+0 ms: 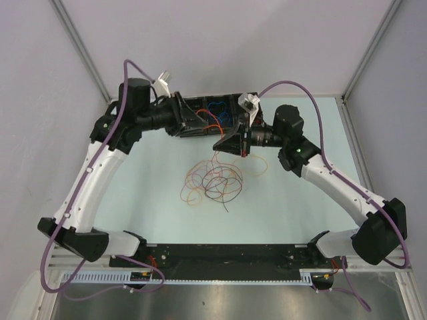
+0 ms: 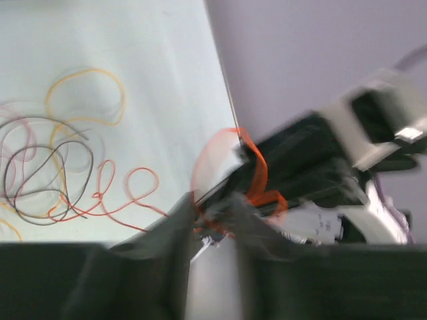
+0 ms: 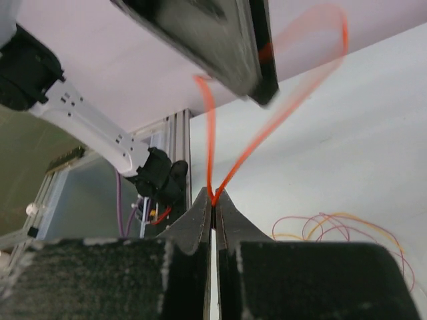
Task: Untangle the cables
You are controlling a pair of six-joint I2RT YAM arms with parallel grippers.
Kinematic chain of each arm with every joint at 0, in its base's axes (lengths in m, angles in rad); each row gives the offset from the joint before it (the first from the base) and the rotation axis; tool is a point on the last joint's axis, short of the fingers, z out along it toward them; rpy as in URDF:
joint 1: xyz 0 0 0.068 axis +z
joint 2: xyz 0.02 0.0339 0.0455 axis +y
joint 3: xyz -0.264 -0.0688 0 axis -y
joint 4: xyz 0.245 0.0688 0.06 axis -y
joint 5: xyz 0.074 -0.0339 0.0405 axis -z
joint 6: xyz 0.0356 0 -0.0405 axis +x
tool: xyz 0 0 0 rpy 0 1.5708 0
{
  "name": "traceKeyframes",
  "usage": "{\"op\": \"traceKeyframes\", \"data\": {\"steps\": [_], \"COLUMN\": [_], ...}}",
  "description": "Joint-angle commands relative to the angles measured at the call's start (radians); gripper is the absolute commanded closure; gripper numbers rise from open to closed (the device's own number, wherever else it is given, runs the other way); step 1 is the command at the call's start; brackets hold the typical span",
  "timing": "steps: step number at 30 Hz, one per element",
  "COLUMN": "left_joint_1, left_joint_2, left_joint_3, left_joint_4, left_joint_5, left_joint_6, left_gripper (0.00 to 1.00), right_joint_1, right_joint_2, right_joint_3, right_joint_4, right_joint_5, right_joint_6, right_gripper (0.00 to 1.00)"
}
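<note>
Right gripper [image 3: 214, 203] is pinching red cable [image 3: 211, 140] in closed tips above table [image 1: 300, 200]. Left gripper [image 2: 212, 225] is showing blurred at the same cable; it's slightly open; can't tell if opening or closing. Other cables [image 1: 215, 179] are lying tangled below.

We look steeply down from above and behind the arm bases [image 1: 133, 243], taking in the whole worktop [image 1: 300, 200]. Our left wrist camera, blurred, sits close behind its fingers [image 2: 160, 260], facing across the worktop. The right wrist camera, tilted, looks past its fingers [image 3: 197, 223] toward the near edge. All three share the red cable [image 3: 209, 133] and the loose cables [image 1: 213, 177].
</note>
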Motion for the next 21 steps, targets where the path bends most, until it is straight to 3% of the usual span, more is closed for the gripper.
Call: {"op": "traceKeyframes", "data": {"steps": [1,3,7,8,13,21], "left_joint_1": [0.091,0.103,0.108,0.109,0.109,0.111], "left_joint_2": [-0.082,-0.122,-0.185,-0.215,-0.324,-0.551], "left_joint_3": [-0.267,-0.32,-0.375,-0.386,-0.499,-0.725], "left_joint_4": [0.166,0.176,0.066,0.041,-0.097,-0.096], "left_joint_5": [0.048,0.028,-0.12,-0.154,-0.424,-0.543], "left_joint_6": [0.018,0.044,0.161,0.178,0.273,0.331], "left_gripper": [0.5,0.28,0.09,0.01,0.0,0.0], "right_joint_1": [0.008,0.021,0.058,0.067,0.112,0.116], "right_joint_2": [-0.043,-0.036,0.038,0.062,0.205,0.479], "right_joint_3": [0.05,0.091,0.265,0.309,0.569,0.908], "right_joint_4": [0.115,0.058,-0.076,-0.139,-0.313,-0.42], "right_joint_5": [0.109,0.139,0.291,0.317,0.468,0.578], "right_joint_6": [0.104,0.083,0.019,0.008,-0.046,-0.058], "right_gripper": [1.0,1.0,1.0,1.0,1.0,1.0]}}
